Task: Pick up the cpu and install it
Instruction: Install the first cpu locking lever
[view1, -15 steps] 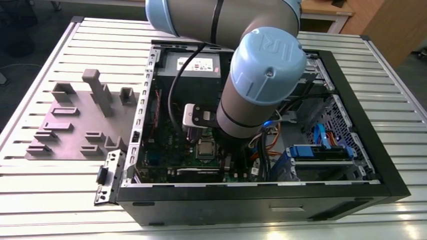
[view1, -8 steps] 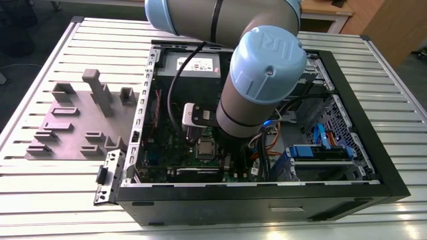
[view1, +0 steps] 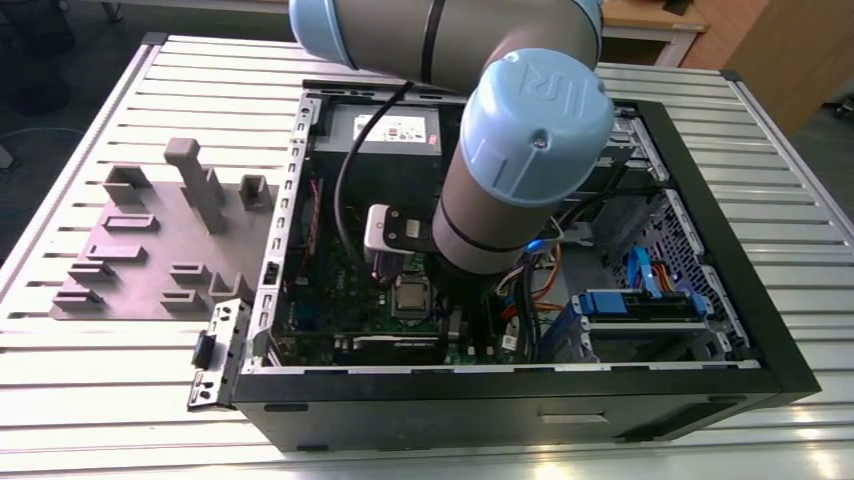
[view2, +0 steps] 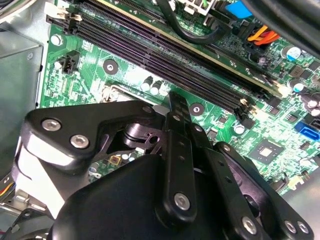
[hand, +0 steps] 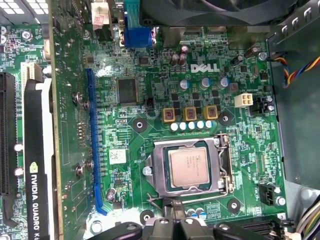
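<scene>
jaws: they're clenched shut. in the second wrist view the gripper (view2: 176, 107) is just black linkage with one thin finger (view2: 178, 106) poking out over the motherboard (view2: 130, 75). nothing visibly between them.
gripper spot: low inside the pc case (view1: 534, 420), right above the board, close to the socket area. in the first wrist view its black tips (hand: 172, 205) sit just past the socket edge.
cpu: sitting flat in the socket (hand: 161, 170) on the board, silver top facing up (hand: 188, 167). the metal frame is around it and the chip looks square to it. not touching the gripper as far as i can see. in the exterior view i can spot it (view1: 412, 297) just beside the arm.
board nearby: long black ram slots (view2: 165, 60) run past the finger, blue slot (hand: 93, 140) and a graphics card (hand: 37, 165) off to one side of the socket.
arm: big grey and blue arm (view1: 521, 170) reaching down into the open case.
bench: slatted metal bench (view1: 107, 370) carries the case, with a grey fixture tray (view1: 147, 260) on the exterior view's left.
</scene>
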